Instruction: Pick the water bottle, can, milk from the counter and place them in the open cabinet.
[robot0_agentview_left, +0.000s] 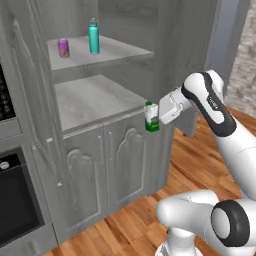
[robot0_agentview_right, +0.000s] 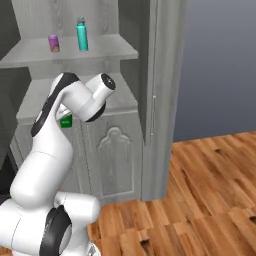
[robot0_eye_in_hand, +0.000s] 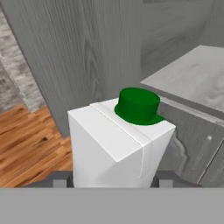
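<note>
Open cabinet (robot0_agentview_left: 100, 100): tall, grey wood-grain, flat shelves above arched-panel lower doors (robot0_agentview_left: 107, 165). Water bottle (robot0_agentview_left: 93, 36): slim teal, grey cap, upright on upper shelf. Can (robot0_agentview_left: 63, 48): short, purple-pink, beside bottle, apart from it. Milk (robot0_agentview_left: 151, 117): small green carton, white top, green round cap, clamped in claw (robot0_agentview_left: 159, 116), held in air just off lower shelf's front corner.
</note>
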